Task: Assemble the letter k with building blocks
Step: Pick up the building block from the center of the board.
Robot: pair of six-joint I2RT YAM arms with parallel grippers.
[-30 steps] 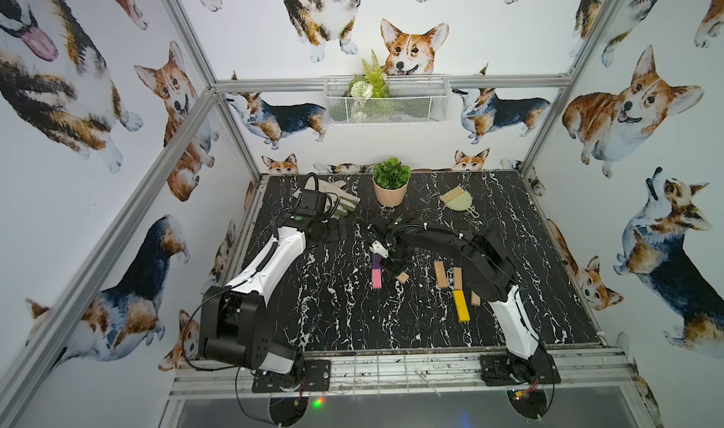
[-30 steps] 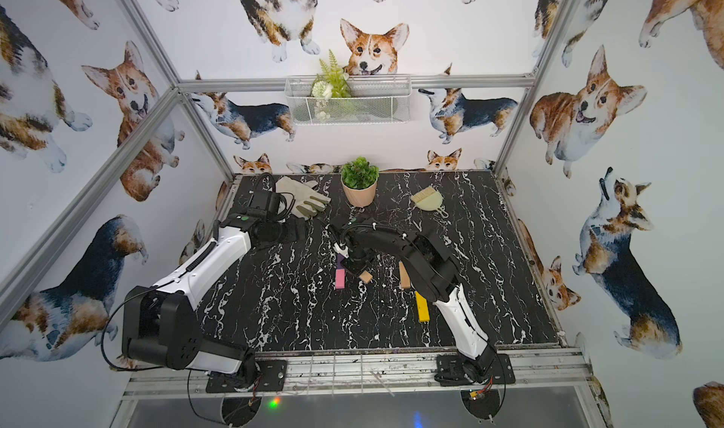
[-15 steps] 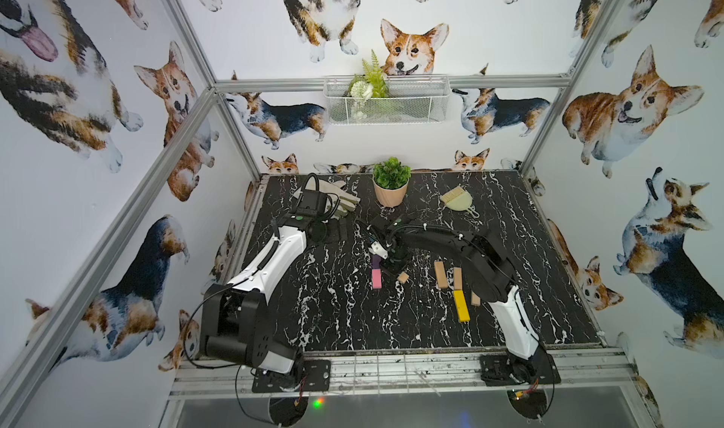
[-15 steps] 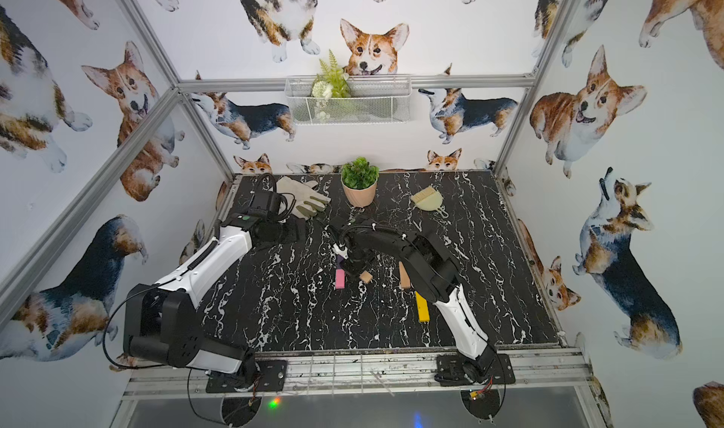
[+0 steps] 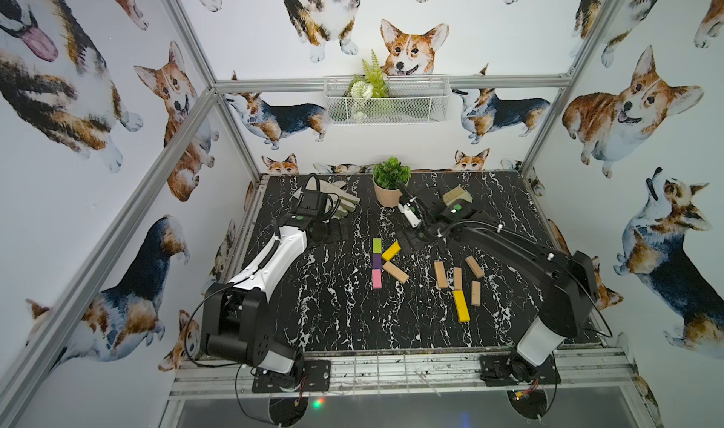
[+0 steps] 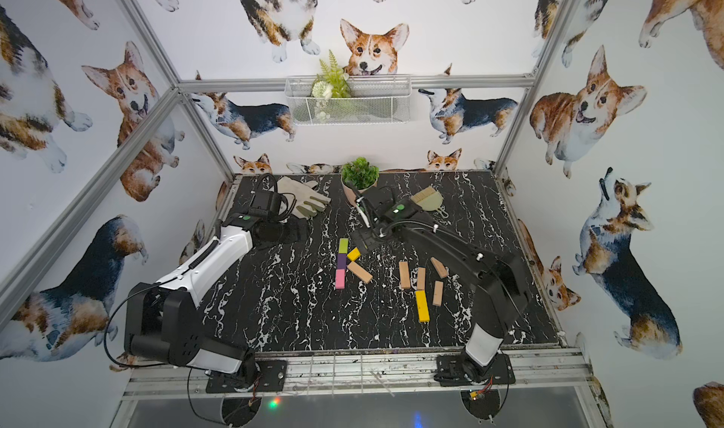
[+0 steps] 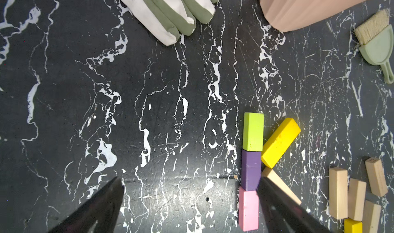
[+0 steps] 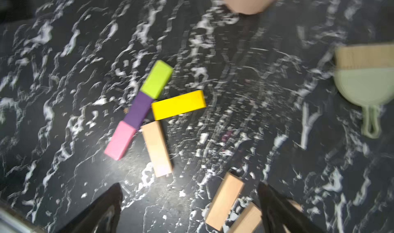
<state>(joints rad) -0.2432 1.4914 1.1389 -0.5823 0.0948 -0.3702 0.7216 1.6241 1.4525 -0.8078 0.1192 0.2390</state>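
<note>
Centre-left in both top views: left end effector (image 7: pixel 190 184) over black marble counter (image 5: pixel 325 312), jaws spread wide, empty. Mid-frame: green block (image 5: pixel 377 244), purple block (image 5: pixel 377 260), pink block (image 5: pixel 376 279) lie end to end in straight column. yellow block (image 5: pixel 390 251) slants up-right from purple, touching it; tan block (image 5: pixel 395 271) slants down-right. Just right of yellow's upper end: right end effector (image 8: pixel 189 185), jaws apart, holding nothing. Further right: four loose tan blocks (image 5: pixel 440 275) and second yellow block (image 5: pixel 461 306) clustered on counter.

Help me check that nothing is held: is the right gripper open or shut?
Open. The right gripper shows its fingers wide apart in the wrist view, gripping nothing; the angled yellow block lies clear of them.
</note>
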